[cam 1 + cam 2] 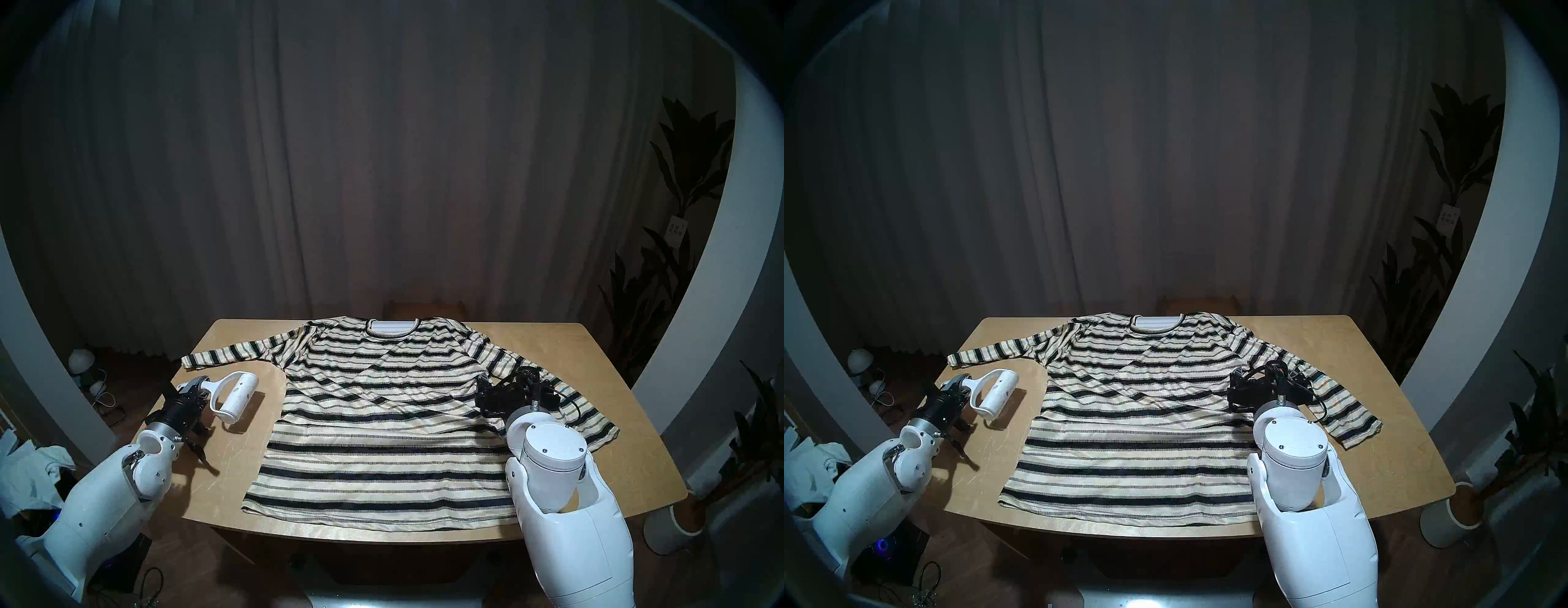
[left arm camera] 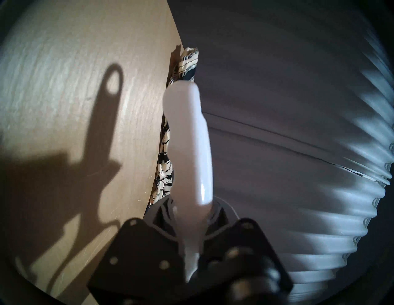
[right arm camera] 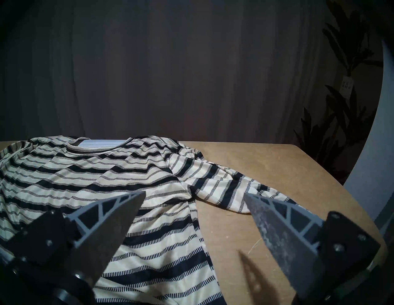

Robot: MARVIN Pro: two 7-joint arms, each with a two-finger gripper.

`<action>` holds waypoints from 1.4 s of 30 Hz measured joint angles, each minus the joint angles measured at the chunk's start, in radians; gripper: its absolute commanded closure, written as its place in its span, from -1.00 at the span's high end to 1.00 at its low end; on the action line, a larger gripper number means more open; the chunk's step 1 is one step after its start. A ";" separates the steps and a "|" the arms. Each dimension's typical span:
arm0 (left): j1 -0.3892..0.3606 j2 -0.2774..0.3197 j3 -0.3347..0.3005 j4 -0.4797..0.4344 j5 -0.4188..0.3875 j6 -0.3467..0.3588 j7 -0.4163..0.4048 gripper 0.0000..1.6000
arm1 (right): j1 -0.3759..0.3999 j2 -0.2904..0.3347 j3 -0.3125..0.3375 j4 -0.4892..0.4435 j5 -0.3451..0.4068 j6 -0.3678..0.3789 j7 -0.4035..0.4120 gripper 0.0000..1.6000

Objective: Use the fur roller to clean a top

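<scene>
Smooth white plastic fur roller (image 1: 235, 397), striped top (image 1: 377, 420)

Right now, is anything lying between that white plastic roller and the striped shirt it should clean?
Nothing visible. The white plastic lint roller, held in the left gripper, has only bare wooden table between it and the cream-and-black striped shirt.

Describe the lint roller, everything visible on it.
The lint roller is all white and looks like glossy plastic: a curved handle, a looped frame and a fat cylinder with a few small dark specks on its sheet. The left hand is shut on the handle end. The cylinder lies above the bare wooden table, left of the striped top and near its left sleeve, not on the fabric. Whether the cylinder touches the table cannot be told. In the left wrist view the handle runs straight out from the hand.
</scene>
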 measured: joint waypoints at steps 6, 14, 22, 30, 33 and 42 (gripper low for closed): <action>0.064 0.017 -0.034 -0.086 -0.025 -0.089 0.017 -1.00 | -0.003 0.000 0.009 0.002 0.015 -0.004 0.006 1.00; 0.116 0.031 -0.050 -0.138 -0.053 -0.138 0.047 -1.00 | -0.010 0.001 0.025 0.007 0.030 -0.012 0.020 1.00; 0.128 0.025 -0.053 -0.124 -0.092 -0.059 0.039 -1.00 | -0.014 0.008 0.037 0.009 0.035 -0.016 0.028 1.00; 0.124 0.023 -0.052 -0.111 -0.114 -0.019 0.046 -1.00 | -0.015 0.015 0.035 0.006 0.028 -0.017 0.030 1.00; 0.121 0.027 -0.051 -0.117 -0.114 -0.038 0.064 -1.00 | -0.014 0.015 0.032 0.005 0.023 -0.017 0.026 1.00; 0.108 0.043 -0.050 -0.153 -0.112 -0.120 0.165 -0.79 | -0.016 0.011 0.020 0.000 0.016 -0.017 0.009 1.00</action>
